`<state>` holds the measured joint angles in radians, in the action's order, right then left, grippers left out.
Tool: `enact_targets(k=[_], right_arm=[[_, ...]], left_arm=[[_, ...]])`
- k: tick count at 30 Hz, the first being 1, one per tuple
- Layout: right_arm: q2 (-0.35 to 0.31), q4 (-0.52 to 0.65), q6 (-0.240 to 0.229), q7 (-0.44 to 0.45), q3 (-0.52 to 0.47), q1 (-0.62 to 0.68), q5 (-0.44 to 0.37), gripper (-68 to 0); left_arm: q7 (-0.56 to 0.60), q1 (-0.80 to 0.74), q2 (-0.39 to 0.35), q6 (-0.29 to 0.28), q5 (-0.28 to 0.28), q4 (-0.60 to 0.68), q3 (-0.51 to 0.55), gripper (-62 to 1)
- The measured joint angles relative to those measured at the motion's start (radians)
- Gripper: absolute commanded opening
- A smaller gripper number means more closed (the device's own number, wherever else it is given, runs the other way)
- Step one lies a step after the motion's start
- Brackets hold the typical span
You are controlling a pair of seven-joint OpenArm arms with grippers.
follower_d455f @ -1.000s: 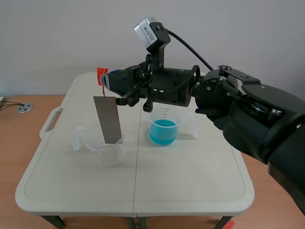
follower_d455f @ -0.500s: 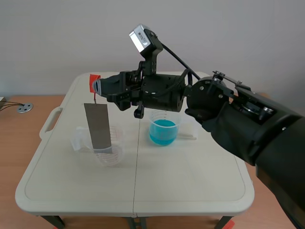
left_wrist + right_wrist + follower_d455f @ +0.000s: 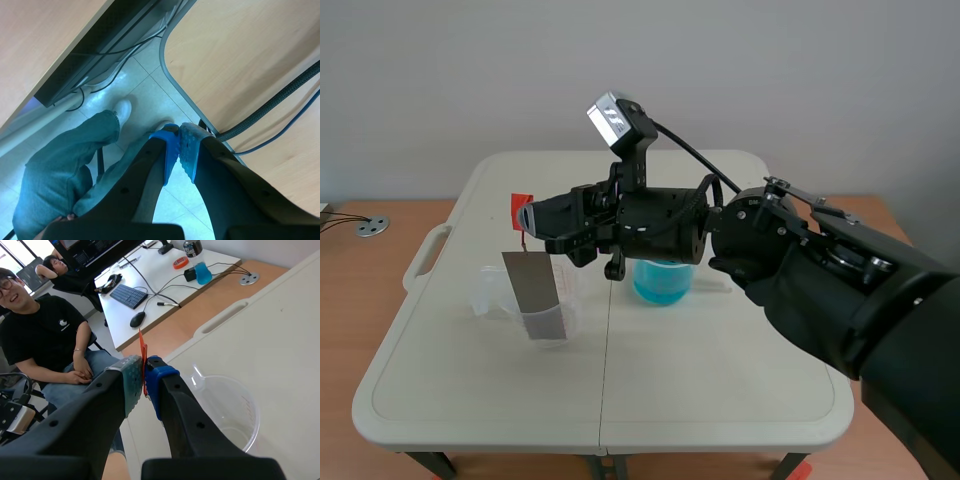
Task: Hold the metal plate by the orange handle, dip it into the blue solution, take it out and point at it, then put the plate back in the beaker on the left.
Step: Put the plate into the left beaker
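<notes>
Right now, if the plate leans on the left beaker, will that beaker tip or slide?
It probably slides easily: the beaker looks like thin clear plastic and looks empty, so it is likely light. It might tip too, since the plate stands well above its rim and could lever it. The right gripper, pinching the handle, likely carries the plate's weight.

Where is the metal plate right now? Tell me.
In the scene view, the metal plate hangs from the right gripper by its orange handle, its lower end in the clear beaker on the table, left of the blue-solution beaker.
</notes>
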<state>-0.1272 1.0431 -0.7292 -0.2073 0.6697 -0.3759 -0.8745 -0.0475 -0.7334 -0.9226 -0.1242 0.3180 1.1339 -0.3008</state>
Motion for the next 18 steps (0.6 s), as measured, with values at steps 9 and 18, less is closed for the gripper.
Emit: enact_targets(k=[9,18], right_arm=[[0.000,-0.001,0.010,0.034,0.000,0.000,0.031,-66.0],[0.000,-0.001,0.013,0.049,0.000,-0.014,0.132,-43.5]], left_arm=[[-0.006,0.000,0.000,0.000,0.000,0.000,0.000,-58.8],[-0.007,0.000,0.000,0.000,-0.037,0.000,0.000,1.4]])
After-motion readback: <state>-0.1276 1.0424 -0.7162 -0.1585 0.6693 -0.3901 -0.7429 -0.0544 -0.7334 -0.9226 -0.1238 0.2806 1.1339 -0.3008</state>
